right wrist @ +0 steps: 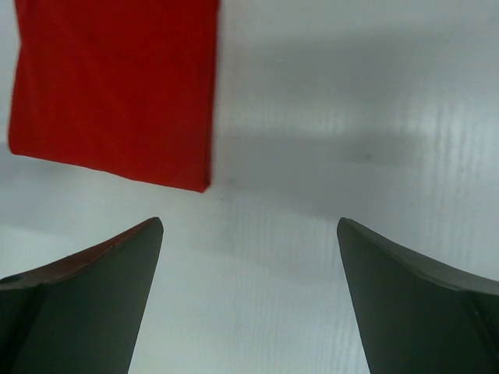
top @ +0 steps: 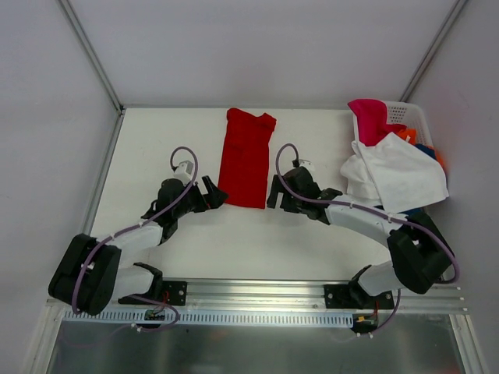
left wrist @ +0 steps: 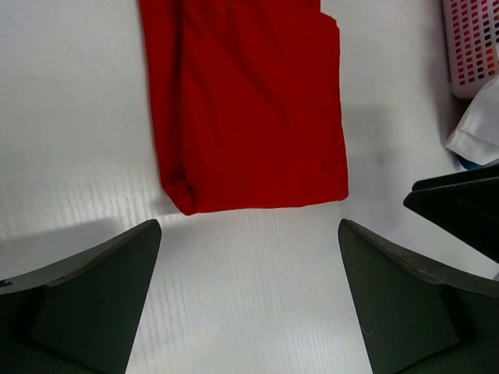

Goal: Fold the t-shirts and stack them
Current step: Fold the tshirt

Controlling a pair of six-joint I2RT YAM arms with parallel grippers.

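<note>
**A:** Where is the red t-shirt (top: 245, 160)?

**B:** It lies flat on the white table (top: 234, 249), folded into a long narrow strip. 1 short edge faces the arms.

**A:** And the 2 grippers?

**B:** The left gripper (top: 215, 192) sits just beside the red t-shirt's near left corner. The right gripper (top: 274, 192) sits just beside its near right corner. Both have their jaws spread wide and hold nothing. Each wrist view shows bare table between the fingers, with the red hem just beyond them.

**A:** The other tees?

**B:** They are to the right of the red t-shirt, well apart from it. The white t-shirt (top: 401, 178) hangs over the front of the basket (top: 399, 113). The magenta t-shirt (top: 370, 118) sticks up from it. Bits of the orange t-shirt (top: 407, 135) and the blue t-shirt (top: 425, 148) show behind the white one.
</note>
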